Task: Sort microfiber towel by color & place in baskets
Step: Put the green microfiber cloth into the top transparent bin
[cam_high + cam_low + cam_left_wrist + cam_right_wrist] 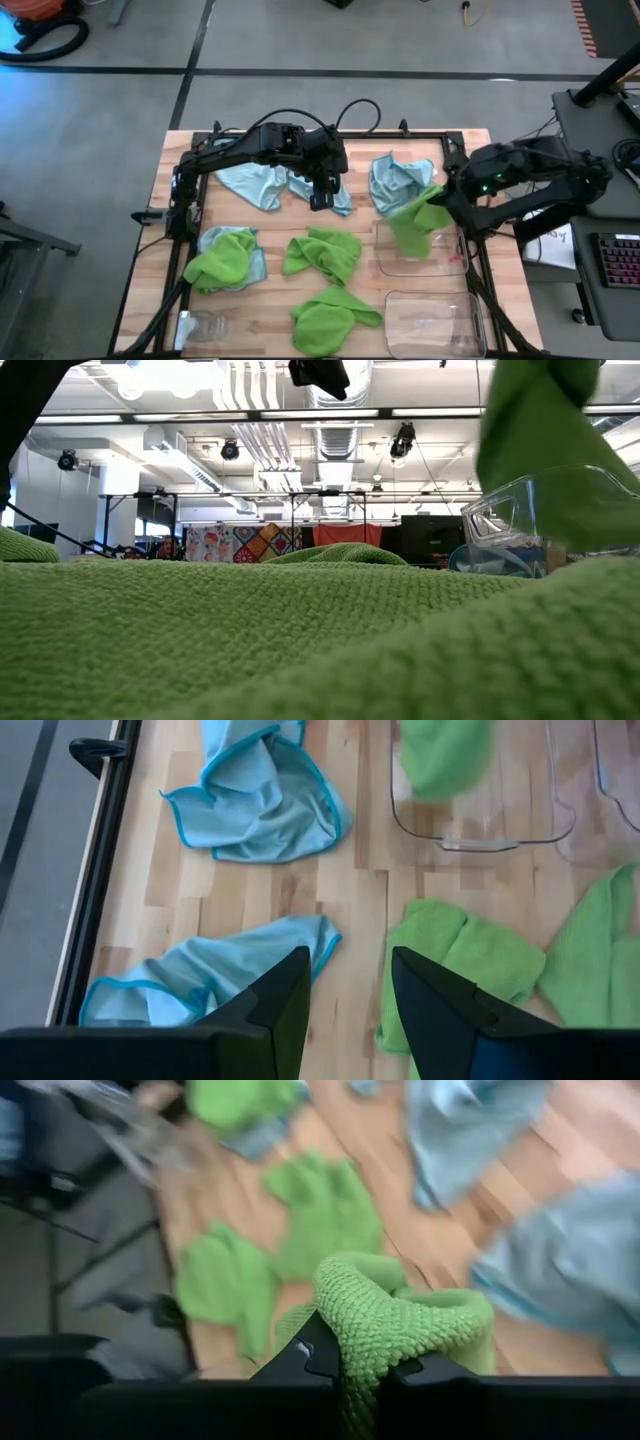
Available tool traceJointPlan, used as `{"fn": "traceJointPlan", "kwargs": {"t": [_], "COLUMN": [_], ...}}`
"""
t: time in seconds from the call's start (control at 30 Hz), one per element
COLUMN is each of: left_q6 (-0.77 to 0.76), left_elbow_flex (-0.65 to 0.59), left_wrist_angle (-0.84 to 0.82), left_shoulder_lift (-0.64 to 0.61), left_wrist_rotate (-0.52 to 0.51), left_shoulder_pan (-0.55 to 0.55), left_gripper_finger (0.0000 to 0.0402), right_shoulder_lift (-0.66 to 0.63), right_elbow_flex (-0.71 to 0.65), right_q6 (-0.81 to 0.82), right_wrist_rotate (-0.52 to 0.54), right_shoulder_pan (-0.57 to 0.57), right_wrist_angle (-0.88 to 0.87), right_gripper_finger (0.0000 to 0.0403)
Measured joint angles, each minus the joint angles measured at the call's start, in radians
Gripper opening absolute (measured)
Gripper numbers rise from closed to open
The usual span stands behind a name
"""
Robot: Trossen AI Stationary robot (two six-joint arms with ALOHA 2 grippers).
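Note:
My right gripper is shut on a lime green towel that hangs over the farther clear basket; the low view shows this towel reaching down into the basket. The nearer basket holds nothing. My left gripper is open and empty above a pale blue towel at the table's far middle. A second blue towel lies far right. Three green towels lie on the table, the left one on a blue towel. My right gripper pinches a bunched fold of the green towel between its two fingers. The towel hangs below the gripper, lifted off the table, and its lower part is over the farther basket. Whether it rests on the basket's floor I cannot tell.
A small clear glass jar stands at the table's near left corner. A black frame runs along the table's far and side edges. In the left wrist view, a blue towel lies just beside the open fingers and a green towel beyond them.

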Motion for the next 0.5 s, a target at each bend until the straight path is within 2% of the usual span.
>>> {"fn": "traceJointPlan", "kwargs": {"t": [0.2,0.4,0.5], "left_q6": [-0.007,-0.007,-0.007], "left_elbow_flex": [0.000,0.000,0.000], "left_wrist_angle": [-0.004,-0.006,-0.007], "left_shoulder_lift": [0.000,0.000,0.000], "left_wrist_rotate": [0.000,0.000,0.000], "left_shoulder_pan": [0.000,0.000,0.000], "left_gripper_finger": [0.0127,0.0127,0.0127], "right_shoulder_lift": [0.001,0.002,0.003], "right_elbow_flex": [-0.092,-0.216,-0.272], "right_q6": [0.038,0.097,0.107], "right_wrist_rotate": [-0.001,-0.112,-0.123], "right_shoulder_pan": [0.000,0.000,0.007], "right_wrist_angle": [-0.082,-0.082,-0.075], "right_gripper_finger": [0.0009,0.0009,0.0009]}}
